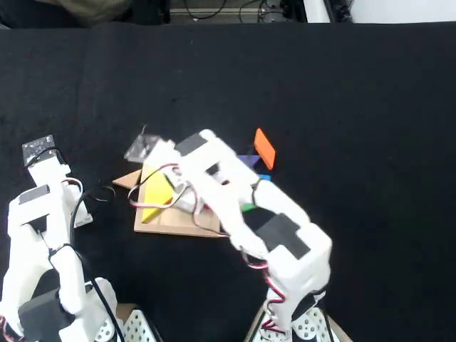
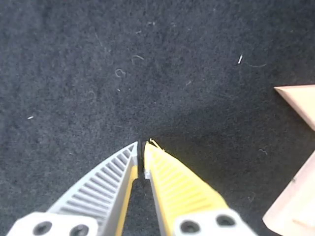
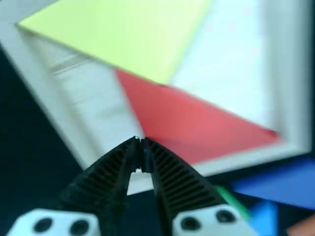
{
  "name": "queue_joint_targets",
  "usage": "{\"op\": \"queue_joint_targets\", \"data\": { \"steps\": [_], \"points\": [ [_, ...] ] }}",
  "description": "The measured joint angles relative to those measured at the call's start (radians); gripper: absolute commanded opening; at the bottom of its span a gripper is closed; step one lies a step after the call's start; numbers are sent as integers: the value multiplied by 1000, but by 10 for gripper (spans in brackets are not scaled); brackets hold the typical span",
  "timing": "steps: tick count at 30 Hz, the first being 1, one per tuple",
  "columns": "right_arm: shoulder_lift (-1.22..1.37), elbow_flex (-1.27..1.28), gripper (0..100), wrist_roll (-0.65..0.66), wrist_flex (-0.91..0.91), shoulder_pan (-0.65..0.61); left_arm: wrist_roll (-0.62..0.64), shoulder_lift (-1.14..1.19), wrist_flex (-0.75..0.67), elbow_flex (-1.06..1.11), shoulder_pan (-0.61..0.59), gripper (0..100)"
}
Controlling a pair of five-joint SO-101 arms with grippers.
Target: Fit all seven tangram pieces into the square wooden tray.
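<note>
At the left of the black desk (image 1: 342, 85), the left tool (image 2: 142, 145) hangs clenched on nothing, its grey and yellow fingers pressed together above bare cloth. Its wrist view catches pale wooden edges (image 2: 298, 101) to one side; I cannot tell whether they are tray or loose piece. The square wooden tray (image 1: 178, 226) lies near the middle, with the right arm across it. From above, a yellow triangle piece (image 1: 158, 194) shows inside. The right wrist view adds a red triangle piece (image 3: 197, 128) touching it, and the right tool (image 3: 140, 141) clenched empty over the tray's rim. A flat orange piece (image 1: 264, 148), a purple piece (image 1: 249, 161), a blue piece (image 1: 264, 177) and a green piece (image 1: 247, 207) lie outside, rightward.
</note>
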Motion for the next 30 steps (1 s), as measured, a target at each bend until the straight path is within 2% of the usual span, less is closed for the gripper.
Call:
{"op": "queue_joint_targets", "data": {
  "steps": [4, 8, 10, 15, 30],
  "points": [
    [-64, 0, 105, -3, -21, 75, 0, 0, 0, 0, 0, 30],
    [-101, 2, 244, -3, -17, 72, 0, 0, 0, 0, 0, 30],
    [-115, 20, 248, 48, -6, 46, 0, 0, 0, 0, 0, 30],
    [-120, 71, 252, 319, 25, -61, 0, 0, 0, 0, 0, 30],
    [-23, 49, 252, 506, 31, -68, 0, 0, 0, 0, 0, 30]
  ]
}}
